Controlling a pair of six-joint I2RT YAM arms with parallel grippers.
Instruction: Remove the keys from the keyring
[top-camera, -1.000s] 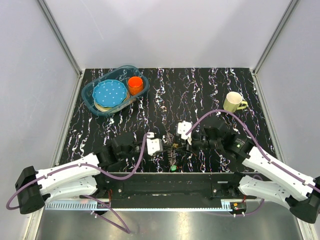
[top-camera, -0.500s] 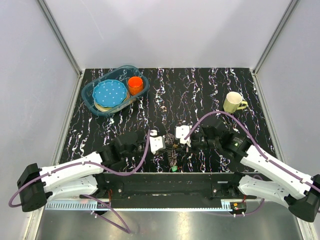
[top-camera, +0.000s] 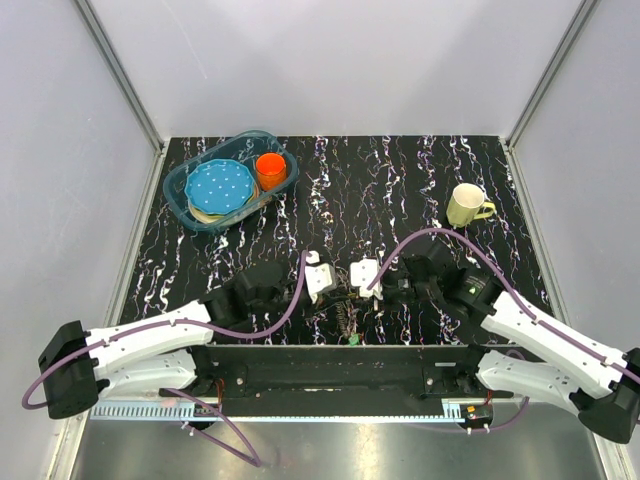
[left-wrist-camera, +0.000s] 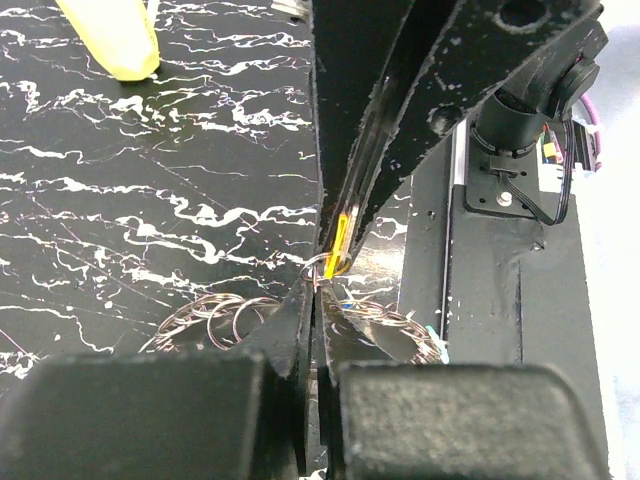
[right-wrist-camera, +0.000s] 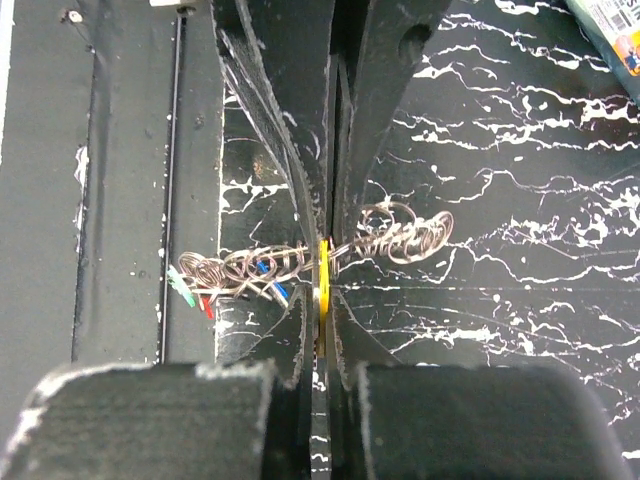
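The keyring bunch (top-camera: 345, 303) is a tangle of thin metal loops with small coloured pieces, held in the air near the table's front edge between my grippers. My left gripper (top-camera: 320, 277) is shut on a thin loop of the keyring (left-wrist-camera: 318, 272). More loops (left-wrist-camera: 215, 315) spread to either side of its tips (left-wrist-camera: 316, 288). My right gripper (top-camera: 364, 273) faces it tip to tip and is shut on a flat yellow key piece (right-wrist-camera: 322, 275). In the right wrist view the gripper (right-wrist-camera: 322, 292) has loops (right-wrist-camera: 400, 235) on both sides, with green (right-wrist-camera: 180, 286), red and blue pieces on the left. The silvery keys do not show clearly.
A clear blue basket (top-camera: 185, 185) at the back left holds a blue dotted plate (top-camera: 219, 186) and an orange cup (top-camera: 270, 169). A pale yellow mug (top-camera: 465, 205) stands at the right, also in the left wrist view (left-wrist-camera: 115, 40). The black base rail (top-camera: 330, 365) runs just in front of the bunch.
My left gripper has moved down slightly, still meeting the right gripper's tips. The right gripper has shifted slightly nearer. The bunch now hangs pinched between both.
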